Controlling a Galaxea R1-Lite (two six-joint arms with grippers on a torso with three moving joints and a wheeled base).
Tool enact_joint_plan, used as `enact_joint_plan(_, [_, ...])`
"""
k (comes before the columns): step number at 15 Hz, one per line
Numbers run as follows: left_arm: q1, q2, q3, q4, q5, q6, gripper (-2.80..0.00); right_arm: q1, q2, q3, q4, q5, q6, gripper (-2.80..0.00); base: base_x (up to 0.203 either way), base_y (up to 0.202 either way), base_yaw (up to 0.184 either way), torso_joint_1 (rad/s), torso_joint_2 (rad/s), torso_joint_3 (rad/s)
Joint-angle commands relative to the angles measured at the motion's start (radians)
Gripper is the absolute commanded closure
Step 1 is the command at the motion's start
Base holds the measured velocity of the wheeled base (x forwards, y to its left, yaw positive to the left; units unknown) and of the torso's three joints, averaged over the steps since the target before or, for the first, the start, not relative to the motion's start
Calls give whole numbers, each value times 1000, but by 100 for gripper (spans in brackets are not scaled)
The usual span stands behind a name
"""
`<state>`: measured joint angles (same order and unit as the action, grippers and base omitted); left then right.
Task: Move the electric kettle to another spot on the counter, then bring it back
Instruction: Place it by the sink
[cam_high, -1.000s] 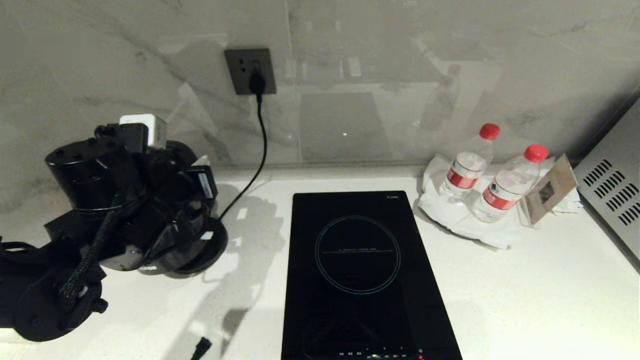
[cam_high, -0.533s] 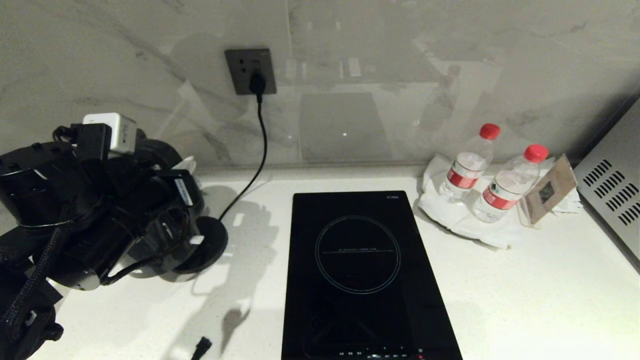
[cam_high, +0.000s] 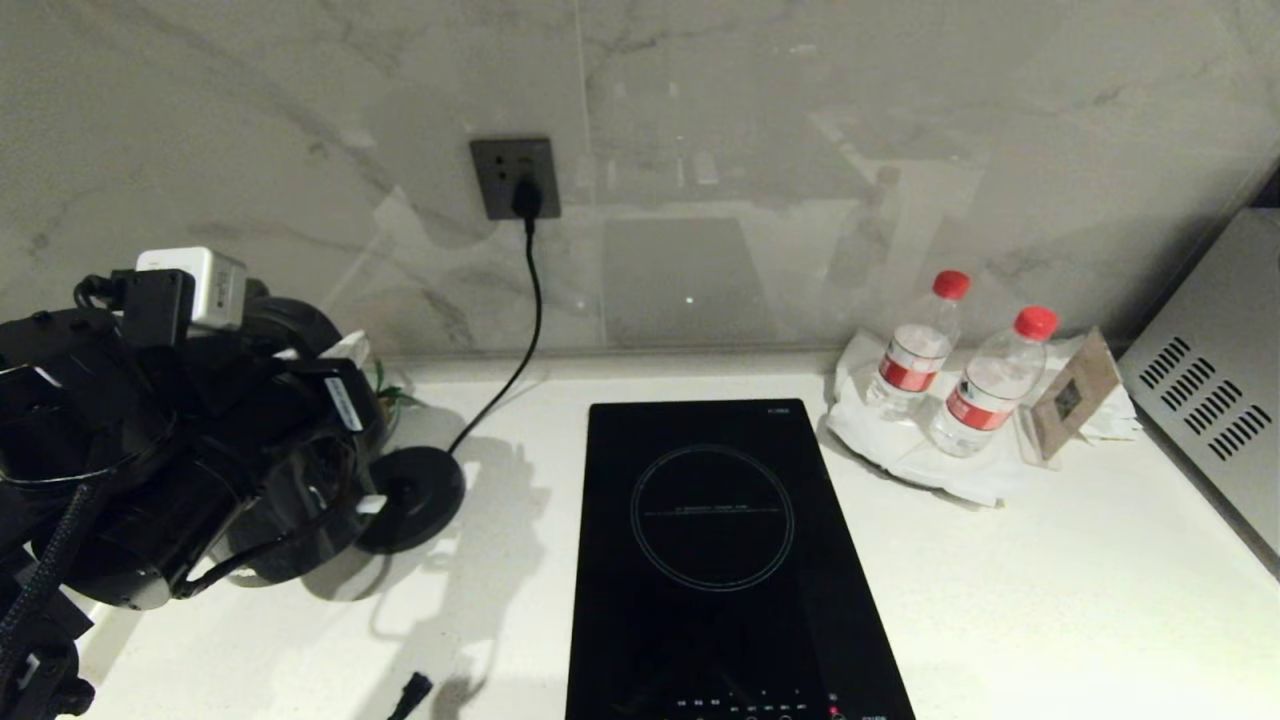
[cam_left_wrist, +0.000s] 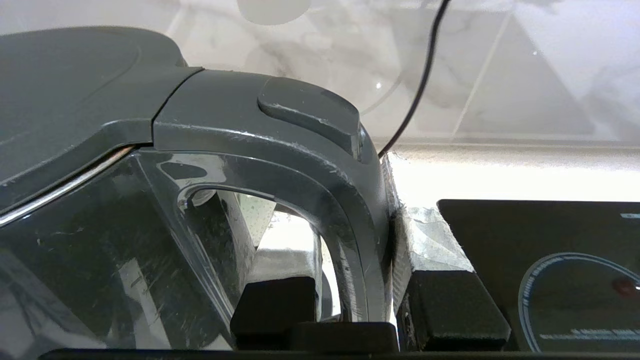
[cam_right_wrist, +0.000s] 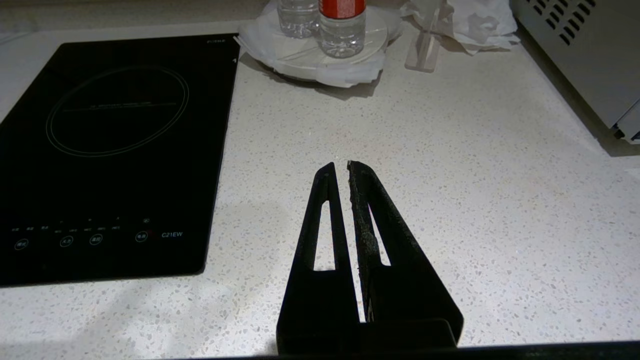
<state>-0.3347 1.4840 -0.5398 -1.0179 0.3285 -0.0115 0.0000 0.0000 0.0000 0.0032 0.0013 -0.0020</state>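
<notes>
Left gripper (cam_left_wrist: 350, 300): we see our fingers (cam_left_wrist: 440, 300) clamped on the loop handle of the electric kettle (cam_left_wrist: 125, 210), one inside the loop, one outside.
Electric kettle: we hold it near the counter's (cam_high: 1050, 580) left edge, just left of the round base disc (cam_high: 415, 495).
Right gripper (cam_right_wrist: 344, 170): jaws closed on nothing, above bare counter right of the induction hob (cam_high: 715, 540).
Back right corner: two water bottles (cam_high: 950, 360) on white paper.
</notes>
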Motion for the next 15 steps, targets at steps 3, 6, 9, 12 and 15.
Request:
enact_joint_plan(3, [1, -1, 45, -7, 1, -5, 0, 0, 0, 0, 0, 0, -1, 0, 0, 0, 0, 3, 4, 201])
enact_joint_plan(6, [0, -4, 66, -8, 3, -19, 0, 0, 0, 0, 0, 0, -1, 0, 0, 0, 0, 2, 3, 204])
enact_joint_plan(9, [-1, -14, 92, -8, 3, -19, 0, 0, 0, 0, 0, 0, -1, 0, 0, 0, 0, 0, 6, 200])
enact_joint_plan(12, [1, -21, 110, -8, 3, -40, 0, 0, 0, 0, 0, 0, -1, 0, 0, 0, 0, 4, 2, 200])
enact_joint_plan(15, [2, -21, 123, -8, 3, -45, 0, 0, 0, 0, 0, 0, -1, 0, 0, 0, 0, 3, 5, 202])
